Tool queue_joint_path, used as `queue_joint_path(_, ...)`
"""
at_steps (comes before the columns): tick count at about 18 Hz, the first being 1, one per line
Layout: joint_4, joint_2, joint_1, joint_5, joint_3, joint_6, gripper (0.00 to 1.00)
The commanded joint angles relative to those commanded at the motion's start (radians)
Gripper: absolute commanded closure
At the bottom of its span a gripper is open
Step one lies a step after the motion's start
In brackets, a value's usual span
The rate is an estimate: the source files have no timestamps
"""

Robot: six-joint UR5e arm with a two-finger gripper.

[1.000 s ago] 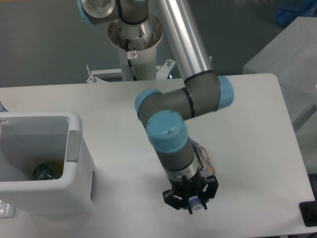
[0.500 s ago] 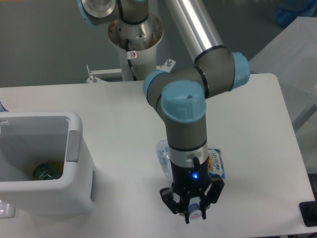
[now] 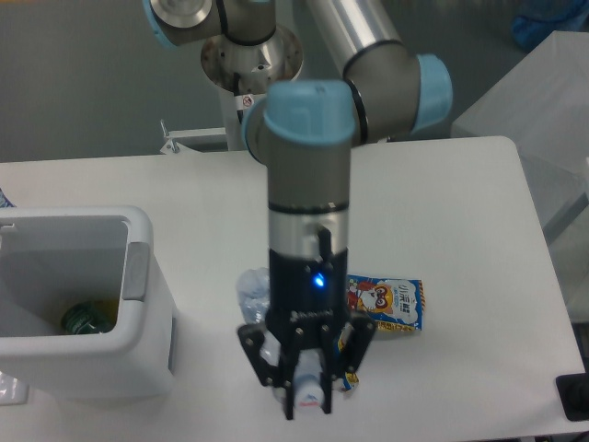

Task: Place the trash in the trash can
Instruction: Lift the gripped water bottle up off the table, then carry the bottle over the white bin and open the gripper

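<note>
White plastic forms the trash can point(image 3: 147, 304) at the left of the surface point(image 3: 460, 203), a rectangular bin with a thick rounded rim and a grey handle patch. Something green and yellow already lies at its bottom, so part of the job looks done. The crushed clear bottle point(image 3: 251, 290), crinkled and glassy, is held up off the surface, just left of the arm; still out on the surface is the flat, glossy blue-and-yellow snack packet point(image 3: 391, 305) with its cartoon animal, just right of it. The pincer point(image 3: 308, 391) hangs at the near edge with its black fingers closed on the end of the bottle; a small white-and-blue piece shows between them. A wrapper strip can be made out below the snack packet, but whether it is torn cannot be told
</note>
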Motion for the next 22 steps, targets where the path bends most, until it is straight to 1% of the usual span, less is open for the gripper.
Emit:
queue_joint_path(2, 0.041, 0.011, -0.005, -0.011, 0.000, 0.000, 0.63)
queue_joint_path(7, 0.068, 0.035, -0.031, -0.011, 0.008, 0.002, 0.63)
queue_joint_path(14, 0.068, 0.077, -0.058, -0.011, 0.009, -0.006, 0.63)
queue_joint_path(16, 0.068, 0.083, -0.098, -0.011, 0.002, -0.006, 0.63)
queue_joint_path(22, 0.066, 0.083, -0.179, -0.014, -0.003, -0.006, 0.63)
